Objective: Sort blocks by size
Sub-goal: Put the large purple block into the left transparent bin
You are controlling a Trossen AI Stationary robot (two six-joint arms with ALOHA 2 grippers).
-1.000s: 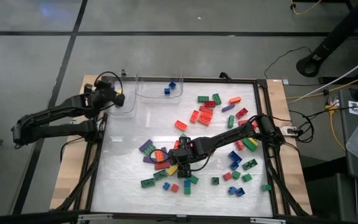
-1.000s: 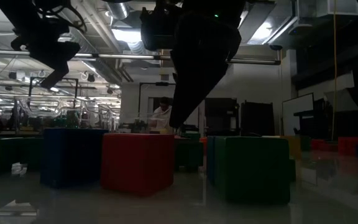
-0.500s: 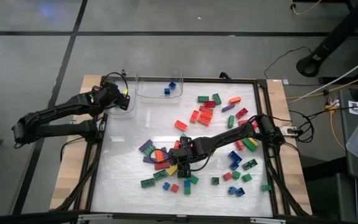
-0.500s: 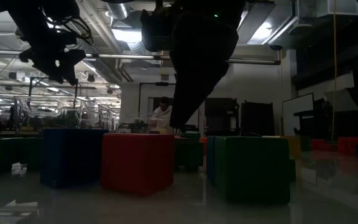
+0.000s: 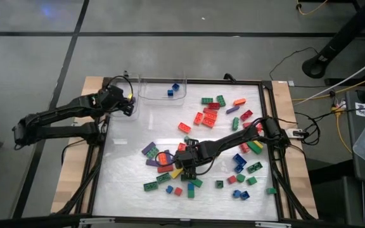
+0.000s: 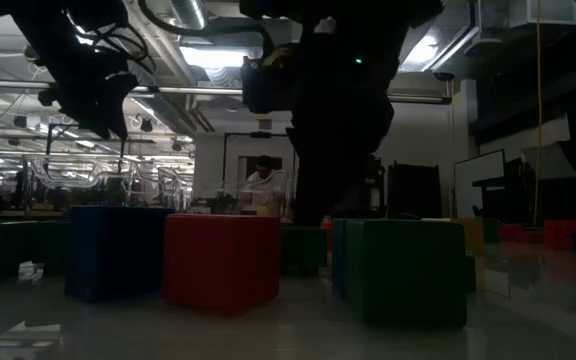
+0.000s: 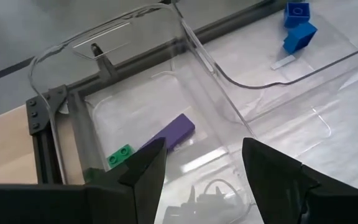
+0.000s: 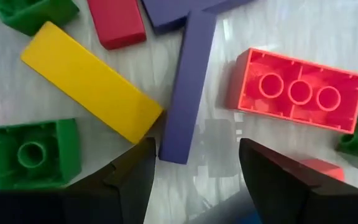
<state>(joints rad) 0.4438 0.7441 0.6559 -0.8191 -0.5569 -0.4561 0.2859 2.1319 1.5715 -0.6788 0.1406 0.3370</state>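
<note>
— Clear plastic, that was what the left gripper point(image 7: 201, 171) hung over: the corner bin point(image 7: 61, 68) at the table's far left, with its fingers spread and nothing between them. A long purple brick point(image 7: 169, 133) and a green brick point(image 7: 120, 155) lay on the bin's floor below.

— So which step was in hand?

— I judged a drop just finished on that side. The neighbouring bin point(image 5: 163, 95) held two small blue bricks point(image 7: 298, 26), so long ones seemed to go to the corner and short ones beside it.

— And the right arm?

— The right gripper point(image 8: 191, 165) was low over the heap of blocks point(image 5: 198, 158) in the middle of the table, fingers apart, gripping nothing. Straight ahead of it lay a long purple strip point(image 8: 188, 87), flat on the table, with a yellow brick point(image 8: 92, 84) touching its end on one side and an orange three-stud brick point(image 8: 298, 90) just beside it on the other.

— What did the next move call for?

— Probably straddling the purple strip alone. The yellow one crowded it, so the fingers needed to come down cleanly on either side.
</note>
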